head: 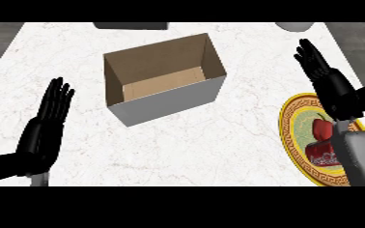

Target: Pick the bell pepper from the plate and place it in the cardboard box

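**Right hand over the plate, pepper not yet held**

The black right hand (329,84) hangs above the gold-rimmed round plate (291,125) with fingers straight and holding nothing, apparently lining up a grasp. The glossy red bell pepper (322,128) lies on that plate at the right, half hidden by the forearm. The open brown cardboard box (164,78) stands mid-counter. The left hand (47,121) rests open at the left.

Black left hand (44,125), black right hand (329,82), grey forearms

Cardboard box (165,79) left of plate (294,125)
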Action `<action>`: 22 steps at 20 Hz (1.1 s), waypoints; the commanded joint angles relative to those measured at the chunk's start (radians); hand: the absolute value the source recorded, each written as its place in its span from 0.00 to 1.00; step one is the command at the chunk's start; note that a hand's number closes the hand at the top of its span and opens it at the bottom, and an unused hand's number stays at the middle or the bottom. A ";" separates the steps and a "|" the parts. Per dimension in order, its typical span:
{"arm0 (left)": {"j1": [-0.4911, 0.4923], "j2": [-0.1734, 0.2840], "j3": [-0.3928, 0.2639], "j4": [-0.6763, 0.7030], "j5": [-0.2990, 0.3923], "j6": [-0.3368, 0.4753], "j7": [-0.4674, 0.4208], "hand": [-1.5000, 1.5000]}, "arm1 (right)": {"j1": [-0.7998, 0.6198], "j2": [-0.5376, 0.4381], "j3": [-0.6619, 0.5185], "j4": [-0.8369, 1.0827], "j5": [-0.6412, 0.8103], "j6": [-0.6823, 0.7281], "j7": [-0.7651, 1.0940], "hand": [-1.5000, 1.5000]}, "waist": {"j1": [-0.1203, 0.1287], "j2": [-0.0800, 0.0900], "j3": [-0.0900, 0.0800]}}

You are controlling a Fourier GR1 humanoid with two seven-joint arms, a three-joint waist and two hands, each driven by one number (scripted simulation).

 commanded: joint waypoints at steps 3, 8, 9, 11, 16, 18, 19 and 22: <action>0.017 0.034 0.000 0.069 -0.085 0.051 0.033 0.50 | -0.014 -0.053 -0.178 -0.049 0.000 -0.132 -0.112 0.00 | -0.007 0.009 0.053; 0.057 0.118 0.003 0.101 -0.134 0.057 0.119 0.50 | 0.076 -0.203 -0.309 0.071 0.255 -0.435 -0.046 1.00 | -0.047 0.032 0.048; 0.053 0.121 0.007 0.098 -0.132 0.064 0.144 0.50 | 0.072 -0.081 -0.403 0.071 0.144 -0.529 -0.060 1.00 | -0.043 0.017 0.056; 0.023 0.088 -0.054 0.108 -0.183 0.092 0.181 0.50 | 0.077 0.034 -0.431 0.054 0.105 -0.602 -0.177 0.00 | -0.023 0.016 0.056; -0.026 0.079 -0.066 0.082 -0.227 0.073 0.273 0.50 | 0.256 0.066 -0.455 -0.023 0.087 -0.539 -0.329 0.00 | 0.013 0.011 0.052; 0.001 0.059 -0.080 0.088 -0.244 0.096 0.231 0.50 | 0.313 0.014 -0.404 -0.021 0.170 -0.522 -0.273 0.00 | 0.012 0.011 0.052; -0.045 0.090 -0.029 0.132 -0.210 0.070 0.241 0.50 | 0.344 -0.056 -0.386 -0.059 0.198 -0.489 -0.171 0.00 | 0.002 0.010 0.050; -0.017 0.081 -0.054 0.081 -0.224 0.089 0.265 0.50 | 0.410 -0.189 -0.342 -0.075 0.317 -0.450 -0.038 0.00 | 0.008 0.008 0.048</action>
